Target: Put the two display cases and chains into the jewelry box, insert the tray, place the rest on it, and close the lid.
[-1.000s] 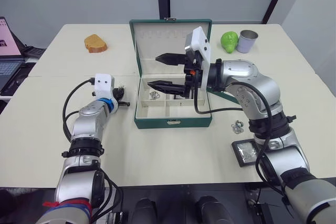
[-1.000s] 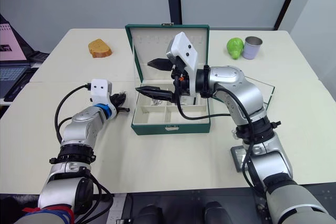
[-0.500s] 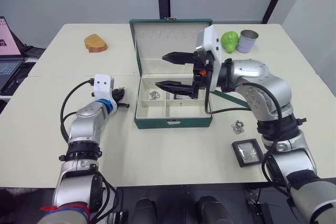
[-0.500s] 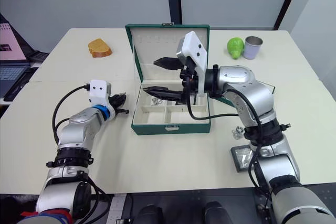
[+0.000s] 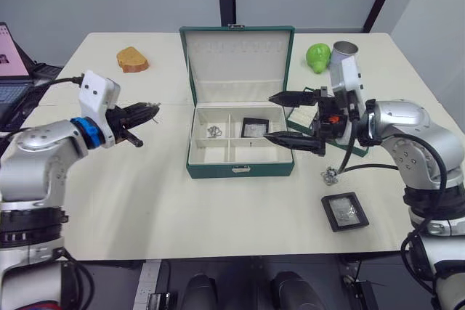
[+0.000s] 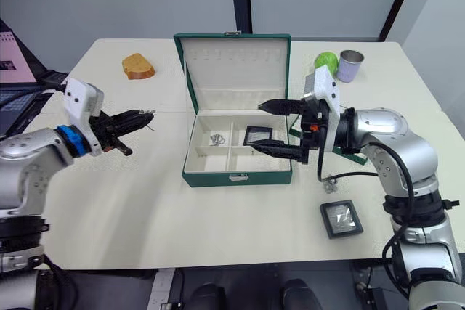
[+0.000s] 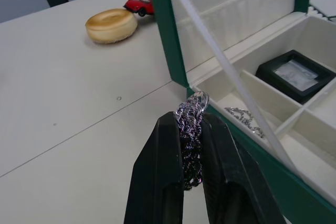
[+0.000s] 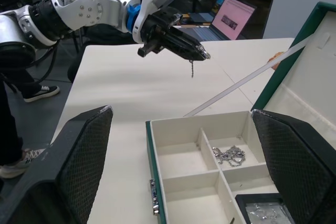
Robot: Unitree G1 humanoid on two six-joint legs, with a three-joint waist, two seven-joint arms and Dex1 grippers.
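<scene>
While the left fingers (image 7: pixel 181 145) pinch a chain (image 7: pixel 190 129) beside the jewelry box (image 5: pixel 240 170) rim, the right fingers (image 5: pixel 280 117) are spread.

arms: silver, black cables | left wrist: blue ring | hands: 2 black fingers

One display case (image 5: pixel 254 128) lies in the jewelry box (image 5: pixel 240 168), another (image 5: pixel 344 211) right of it.

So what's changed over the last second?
The right gripper, open, drew back out of the jewelry box, leaving a display case inside. The left gripper rose from the table holding a chain. The other display case and the rings stayed put.
</scene>
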